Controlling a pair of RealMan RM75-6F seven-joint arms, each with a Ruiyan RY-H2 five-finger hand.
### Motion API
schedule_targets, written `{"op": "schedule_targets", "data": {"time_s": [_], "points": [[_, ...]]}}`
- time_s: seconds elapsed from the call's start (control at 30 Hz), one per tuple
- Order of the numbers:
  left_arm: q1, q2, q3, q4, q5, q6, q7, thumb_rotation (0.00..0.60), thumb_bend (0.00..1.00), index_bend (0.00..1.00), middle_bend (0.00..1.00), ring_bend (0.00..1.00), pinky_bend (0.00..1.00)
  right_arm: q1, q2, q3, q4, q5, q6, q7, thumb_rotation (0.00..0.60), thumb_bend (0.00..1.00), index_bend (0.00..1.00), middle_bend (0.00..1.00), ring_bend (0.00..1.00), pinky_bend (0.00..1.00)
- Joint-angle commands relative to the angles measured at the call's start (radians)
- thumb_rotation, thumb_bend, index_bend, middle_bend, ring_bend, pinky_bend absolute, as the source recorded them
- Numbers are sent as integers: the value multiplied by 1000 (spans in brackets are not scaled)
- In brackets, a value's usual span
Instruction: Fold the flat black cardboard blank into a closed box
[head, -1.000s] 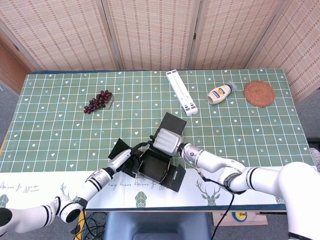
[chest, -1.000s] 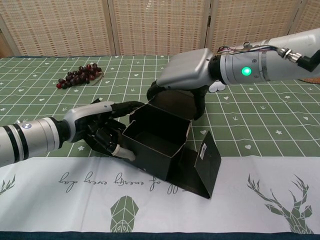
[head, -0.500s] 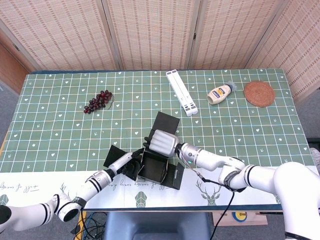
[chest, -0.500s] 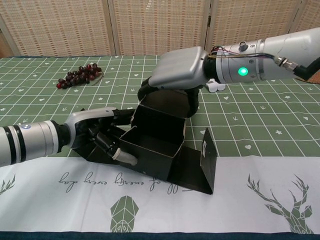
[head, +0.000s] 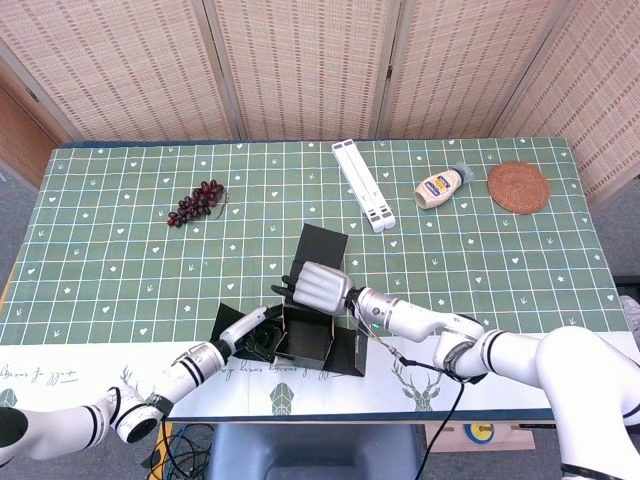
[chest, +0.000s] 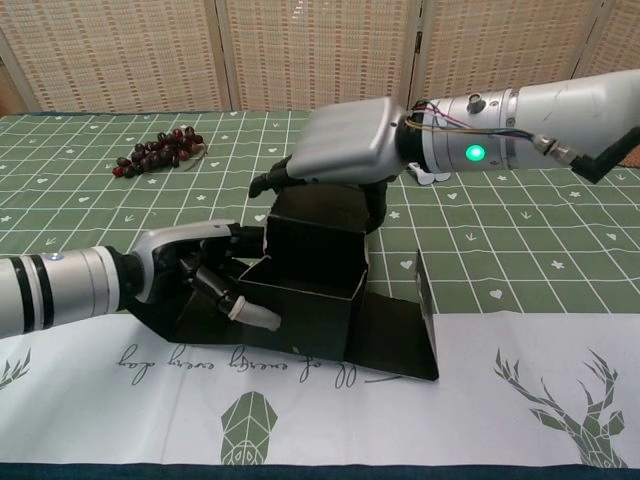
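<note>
Black cardboard stands half-formed near the table's front edge, and reading from the left: the left hand (chest: 195, 270) presses its fingers against the left wall of the box (chest: 305, 300), with a flap spread flat beneath it; whether it truly pinches that wall or only braces it I cannot tell. The open tray sits in the middle, upright, its mouth bare. Above its back wall the right hand (chest: 335, 150) hovers palm-down, fingers curled over the back edge — touching the rear panel, it seems, not clasping it. Further right a side flap (chest: 428, 310) stands up, its base panel flat on the white table runner (chest: 500, 400).

Against a second ago, the box has swung round to sit squarer to the table edge, and the right hand has come further left over it; the left hand has stayed against its wall. I judge the walls are now set and the lid and side flaps are still to close.

Grapes (head: 196, 203), a bottle (head: 440, 187) and a coaster (head: 518, 187) lie well apart at the back.
</note>
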Motion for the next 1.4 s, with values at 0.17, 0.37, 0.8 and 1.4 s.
{"op": "schedule_targets", "data": {"time_s": [0.17,0.37,0.8,1.4], "points": [[0,5,4,-6,-8,2,5,600,30,224,281,570,695,-19,15,18,-43,37,-7,-18,600,198,0,0,696,921],[7,27,4,-21,-15,13,-6,600,31,219,281,565,695,-49,47,34,-96,46,44,14,600,198,0,0,683,921],[39,163,16,-88,5,78,-108,600,30,219,281,563,706,-198,154,61,-185,46,284,184,600,198,0,0,683,921],[-6,332,11,-102,57,75,-461,600,30,205,281,557,706,-376,60,48,-62,14,509,345,600,97,0,0,683,921]]}}
